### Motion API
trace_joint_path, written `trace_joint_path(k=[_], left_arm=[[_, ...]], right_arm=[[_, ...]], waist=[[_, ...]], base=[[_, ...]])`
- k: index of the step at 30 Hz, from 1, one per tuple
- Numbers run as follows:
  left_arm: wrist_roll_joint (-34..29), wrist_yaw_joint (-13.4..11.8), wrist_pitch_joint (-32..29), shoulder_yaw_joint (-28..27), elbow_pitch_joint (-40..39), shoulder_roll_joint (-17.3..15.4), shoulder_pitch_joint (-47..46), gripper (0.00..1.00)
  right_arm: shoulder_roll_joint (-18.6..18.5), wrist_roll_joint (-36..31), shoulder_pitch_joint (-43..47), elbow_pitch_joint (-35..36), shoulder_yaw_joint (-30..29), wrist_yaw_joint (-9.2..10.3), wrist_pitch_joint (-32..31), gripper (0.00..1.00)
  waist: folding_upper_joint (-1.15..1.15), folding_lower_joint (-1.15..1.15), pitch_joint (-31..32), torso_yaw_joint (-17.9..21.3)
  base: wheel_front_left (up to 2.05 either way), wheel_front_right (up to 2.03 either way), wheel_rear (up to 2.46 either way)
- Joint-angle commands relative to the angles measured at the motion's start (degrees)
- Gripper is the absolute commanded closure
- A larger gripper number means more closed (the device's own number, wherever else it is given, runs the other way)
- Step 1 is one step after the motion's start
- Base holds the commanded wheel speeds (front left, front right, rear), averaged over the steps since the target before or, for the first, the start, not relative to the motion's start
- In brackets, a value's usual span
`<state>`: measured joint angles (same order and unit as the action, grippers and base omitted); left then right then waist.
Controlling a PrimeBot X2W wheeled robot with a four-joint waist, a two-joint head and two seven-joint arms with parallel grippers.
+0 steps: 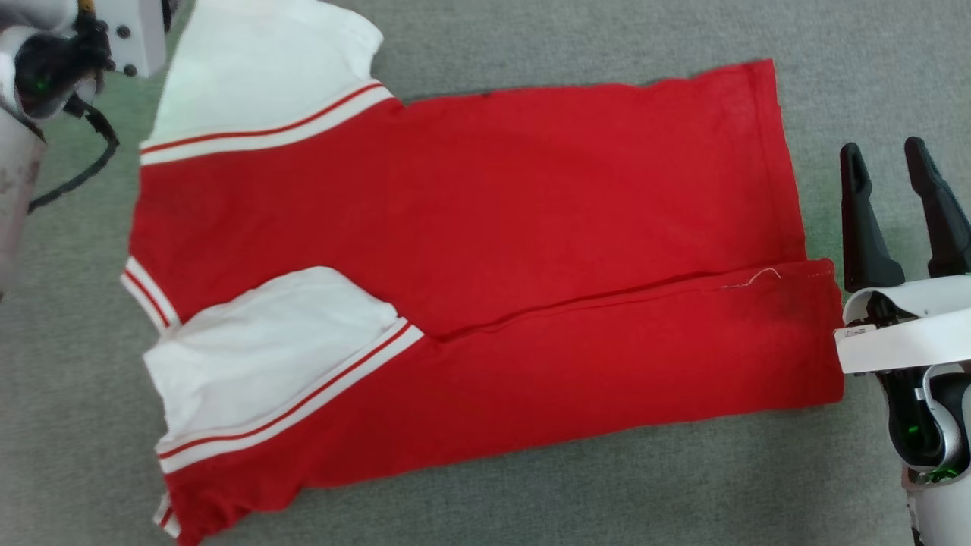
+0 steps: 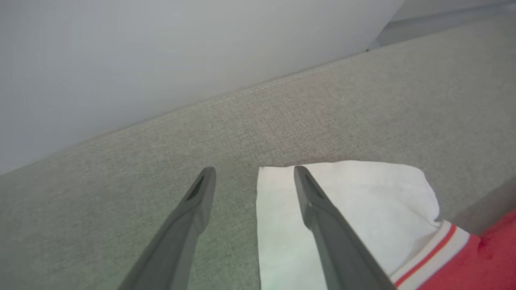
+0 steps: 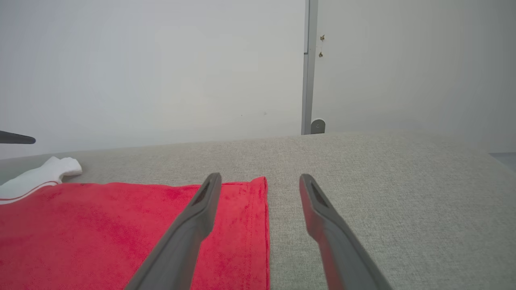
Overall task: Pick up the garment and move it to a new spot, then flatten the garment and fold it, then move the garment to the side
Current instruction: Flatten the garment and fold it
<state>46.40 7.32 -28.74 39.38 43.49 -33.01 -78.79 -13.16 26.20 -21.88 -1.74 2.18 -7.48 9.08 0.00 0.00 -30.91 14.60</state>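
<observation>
Head view: the red knit shirt (image 1: 470, 250) lies flat on the grey woven surface (image 1: 531, 493), near long edge folded over, striped white sleeve on top. The right gripper (image 1: 882, 148) stands just beside the shirt's hem, tapered fingers apart, empty.
Left wrist view: the left gripper (image 2: 254, 169) is spread and empty, one finger above the shirt's far sleeve.
Right wrist view: the stitched hem runs straight.

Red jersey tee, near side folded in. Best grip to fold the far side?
Likely the far long edge of the red white-sleeved jersey T-shirt, at both ends: left pincer on the far white sleeve from the left, right pincer on the far hem corner from the right. Both parts lie flat, beside open pincers.
</observation>
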Motion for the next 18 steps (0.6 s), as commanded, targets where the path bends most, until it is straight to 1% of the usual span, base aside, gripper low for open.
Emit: trace_joint_path(k=[1,3,5,9,11,14,15,16,18], left_arm=[[1.1,0.2,-3.6,1.5,0.9,-0.2,-1.9,0.00],[2.7,0.2,-7.7,2.4,2.6,-0.5,-3.1,0.00],[4.1,0.2,-11.6,3.6,3.6,0.0,-3.9,0.00],[6.2,0.2,-16.7,4.7,5.8,0.3,-5.1,0.00],[7.1,0.2,-18.2,5.4,6.4,0.4,-4.9,0.00],[8.0,0.2,-18.8,5.9,7.1,0.6,-4.6,0.00],[8.4,0.2,-19.2,6.3,7.1,0.8,-4.3,0.05],[8.9,0.2,-19.5,6.5,7.0,1.0,-4.0,0.47],[9.9,0.2,-19.7,6.5,6.9,1.2,-3.6,1.00]], right_arm=[[0.0,0.3,-0.5,-0.3,0.5,-0.02,0.3,0.00],[-0.1,0.5,-0.9,-0.4,1.0,-0.02,0.5,0.00],[-0.3,0.8,-1.1,-0.5,1.4,-0.02,0.5,0.00],[-0.4,1.1,-1.2,-0.9,2.0,-0.02,1.0,0.00],[-0.5,1.5,-1.4,-1.1,2.2,-0.02,1.1,0.00],[-0.7,1.7,-1.6,-1.4,2.6,-0.02,0.9,0.00],[-0.9,1.7,-1.7,-1.5,3.0,-0.02,0.6,0.00],[-1.3,1.7,-2.0,-1.4,3.3,-0.02,0.3,0.00],[-2.5,1.3,-3.1,-1.1,4.1,-0.02,-0.7,0.00]], waist=[[0.00,0.00,-1.9,1.8],[0.00,0.00,-2.3,2.0],[0.00,0.00,-2.7,2.3],[0.00,0.00,-3.2,2.8],[0.00,0.00,-3.3,3.0],[0.00,0.00,-3.4,3.3],[0.00,0.00,-3.4,3.3],[0.00,0.00,-3.3,3.4],[0.00,0.00,-3.1,3.4]], base=[[0.00,0.00,0.00],[0.00,0.00,0.00],[0.00,0.00,0.00],[0.00,0.00,0.00],[0.00,0.00,0.00],[0.00,0.00,0.00],[0.00,0.00,0.00],[0.00,0.00,0.00],[0.00,0.00,0.00]])
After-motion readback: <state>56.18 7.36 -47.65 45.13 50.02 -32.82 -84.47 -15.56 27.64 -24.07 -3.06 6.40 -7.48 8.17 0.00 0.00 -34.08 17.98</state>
